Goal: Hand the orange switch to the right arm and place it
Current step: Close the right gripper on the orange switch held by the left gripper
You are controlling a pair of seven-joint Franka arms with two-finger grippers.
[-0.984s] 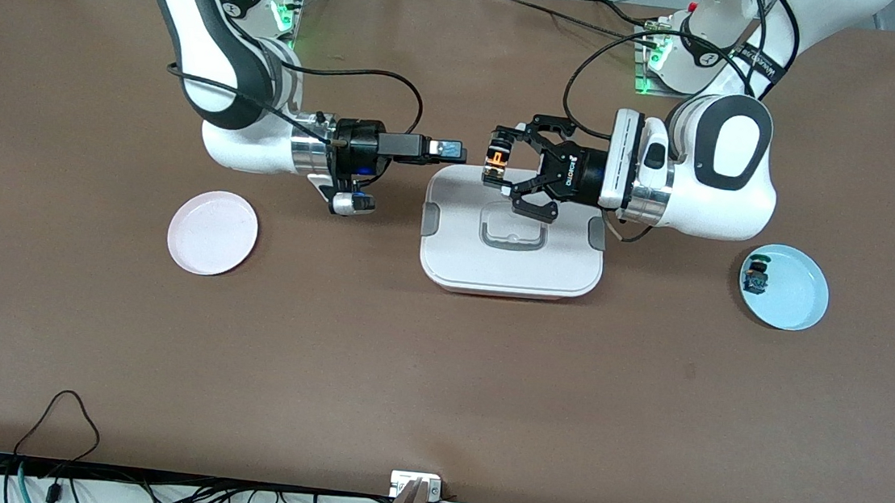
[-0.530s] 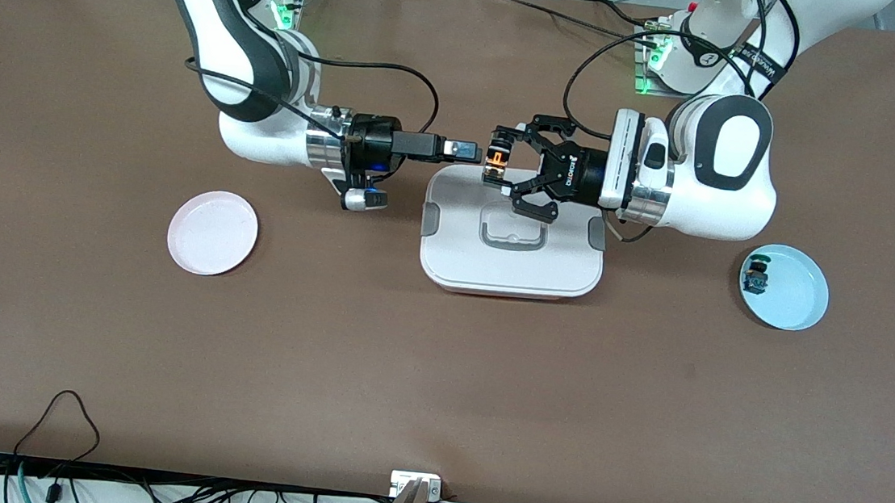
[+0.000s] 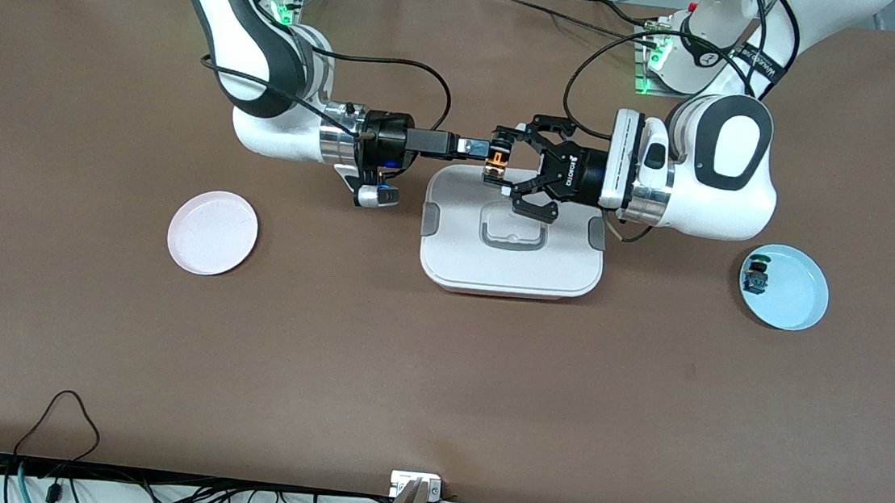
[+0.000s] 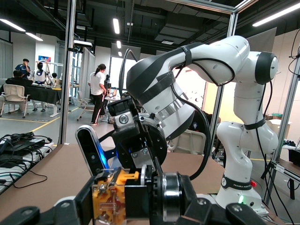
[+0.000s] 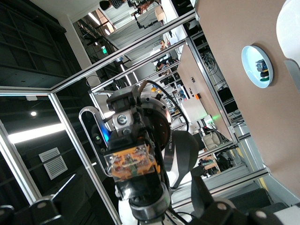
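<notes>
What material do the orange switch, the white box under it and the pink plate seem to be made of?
The orange switch, held by the left gripper: translucent amber plastic, probably, with metal parts showing inside and a black end. The white box: matte moulded plastic by its look, with grey side latches. The pink plate: smooth, slightly glossy; plastic or glazed ceramic, I cannot tell which.

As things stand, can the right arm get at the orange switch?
Probably yes. The left gripper holds the orange switch up over the white box, one side exposed. The right gripper is level with it, right beside it, nothing between.
</notes>
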